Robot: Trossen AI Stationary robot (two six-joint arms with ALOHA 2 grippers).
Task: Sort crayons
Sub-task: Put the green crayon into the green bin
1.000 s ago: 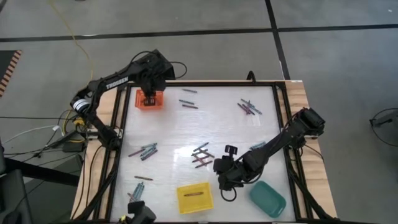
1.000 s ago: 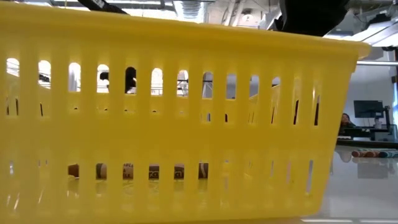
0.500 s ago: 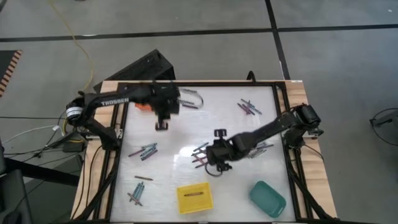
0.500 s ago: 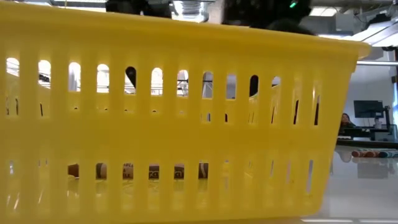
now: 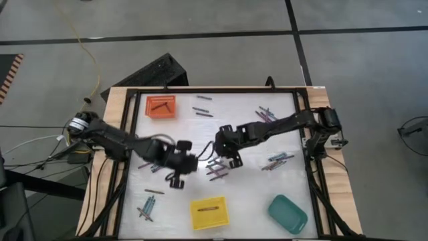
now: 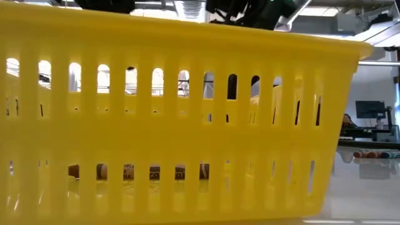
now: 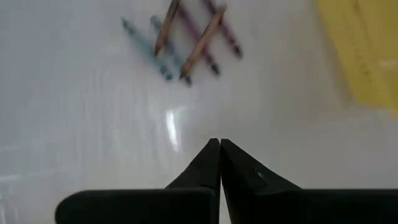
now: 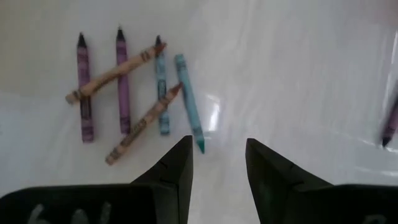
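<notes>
Several crayons, purple, teal-blue and tan, lie crossed in a small heap at the table's middle. My right gripper hangs open above the bare table just beside this heap; in the high view it reaches in from the right. My left gripper is shut with nothing in it and hovers short of the same heap, coming from the left. More crayons lie in loose groups.
An orange tray at the far left holds a dark crayon. A yellow tray at the near edge holds one crayon and fills the low view. A teal tray sits near right. A black frame rims the table.
My left gripper has swung from above the orange tray toward the table's middle and near side, staying shut. My right gripper has travelled from beside the teal tray toward the far left, up to the middle heap of crayons, staying open. The crayons lie as before.
</notes>
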